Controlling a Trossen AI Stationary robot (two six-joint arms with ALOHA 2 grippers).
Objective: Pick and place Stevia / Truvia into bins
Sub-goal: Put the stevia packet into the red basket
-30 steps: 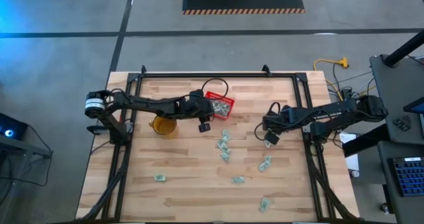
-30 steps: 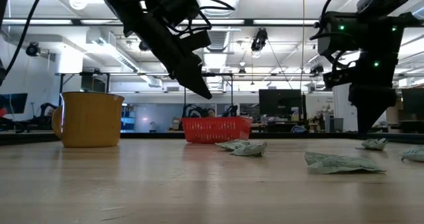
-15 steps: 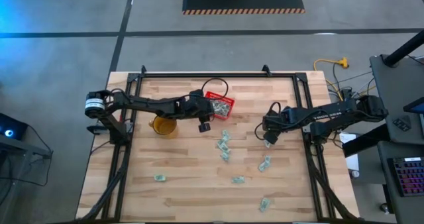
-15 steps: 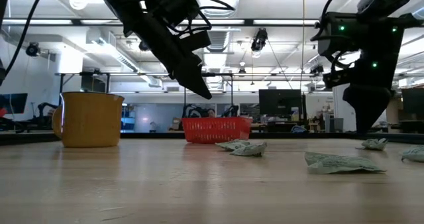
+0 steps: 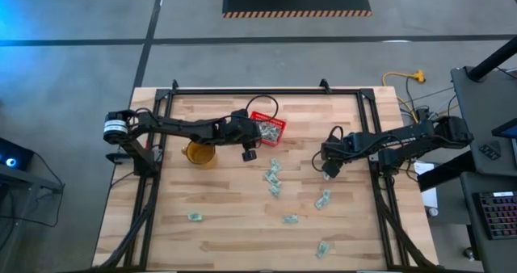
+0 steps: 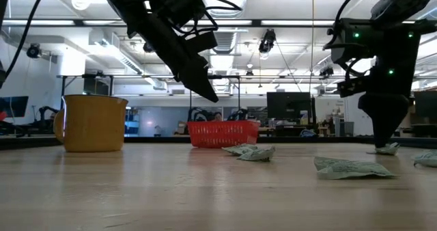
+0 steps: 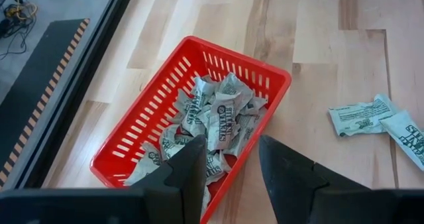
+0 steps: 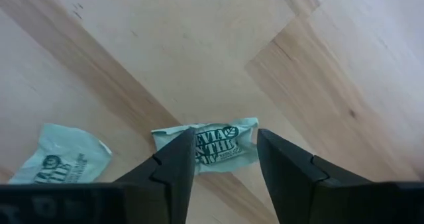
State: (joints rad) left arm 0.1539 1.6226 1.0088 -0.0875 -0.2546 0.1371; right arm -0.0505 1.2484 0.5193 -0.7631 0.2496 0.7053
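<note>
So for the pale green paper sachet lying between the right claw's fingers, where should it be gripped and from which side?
Probably from straight above, closing across its short width at the middle. The pale green paper sachet lies flat on the wooden table, so there is no edge to reach from the side. The open right claw is already over it, but with its fingers spaced along its length.

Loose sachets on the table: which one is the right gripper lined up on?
The sachet lying flat between the right gripper's open fingers; its neighbour lies off to one side.
</note>
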